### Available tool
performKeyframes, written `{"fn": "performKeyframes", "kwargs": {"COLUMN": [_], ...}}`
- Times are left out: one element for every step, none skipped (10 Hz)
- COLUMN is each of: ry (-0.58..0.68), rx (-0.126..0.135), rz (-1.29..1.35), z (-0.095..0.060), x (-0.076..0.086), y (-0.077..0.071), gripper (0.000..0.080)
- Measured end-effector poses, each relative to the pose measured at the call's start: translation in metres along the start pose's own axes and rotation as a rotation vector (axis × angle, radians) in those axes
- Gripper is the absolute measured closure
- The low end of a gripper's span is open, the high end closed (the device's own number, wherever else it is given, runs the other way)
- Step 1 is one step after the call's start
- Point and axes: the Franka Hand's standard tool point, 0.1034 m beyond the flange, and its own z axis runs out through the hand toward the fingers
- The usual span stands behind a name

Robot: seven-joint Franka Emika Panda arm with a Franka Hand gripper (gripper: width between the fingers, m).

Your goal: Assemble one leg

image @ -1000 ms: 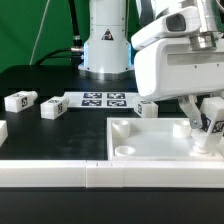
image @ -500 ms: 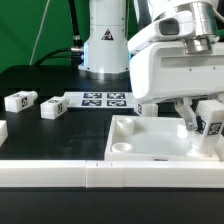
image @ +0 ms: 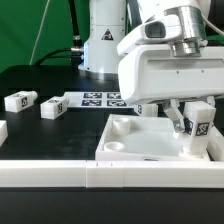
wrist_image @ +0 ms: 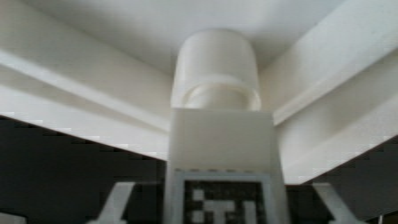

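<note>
One leg (image: 199, 128) stands upright between the arm's fingers (image: 182, 117), which are closed narrow on its sides, its tag turned toward the exterior camera. It is at the corner of the big white panel (image: 150, 152) on the exterior view's right, with its lower end down at the panel's surface. Whether it already sits in a corner hole, I cannot tell.

The wrist view looks along the leg (wrist_image: 221, 150) — square body near, rounded end far, aimed into the angle where the panel's raised walls meet. My guess is that it is kept vertical and gripped by its flat sides so the rounded end can go straight down into the corner.

The panel is the nearest thing to a container here: it has a shallow raised rim, and nothing loose lies inside that I can see. Its round hole (image: 117, 147) at the near corner is empty.

Farther out on the black bench (image: 50, 135), two spare posts (image: 20, 100) (image: 52, 107) lie on their sides beside the marker board (image: 103, 98) — well apart from the panel, within reach for later.
</note>
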Motion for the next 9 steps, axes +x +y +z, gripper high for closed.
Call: {"fn": "performKeyframes", "kwargs": {"ry": [0.0,0.0,-0.001,-0.001,-0.001,-0.001,-0.001,0.0,-0.006], "rx": [0.0,0.0,0.0,0.0,0.0,0.0,0.0,-0.001,0.004], "rz": [0.0,0.0,0.0,0.0,0.0,0.0,0.0,0.0,-0.003], "z": [0.0001,0.0001,0.0001,0.0001,0.0001,0.0001,0.0001,-0.0001,-0.0044], "x": [-0.0002,-0.0003,-0.0003,-0.0003,-0.0003,-0.0003,-0.0003,0.0001,0.0054], "y": [0.0001,0.0002,0.0003,0.0003,0.0003,0.0003,0.0003,0.0005,0.0003], "gripper": [0.0502,0.0332,0.0192,0.0162,0.0162,0.0152,0.0152,0.0152,0.0152]}}
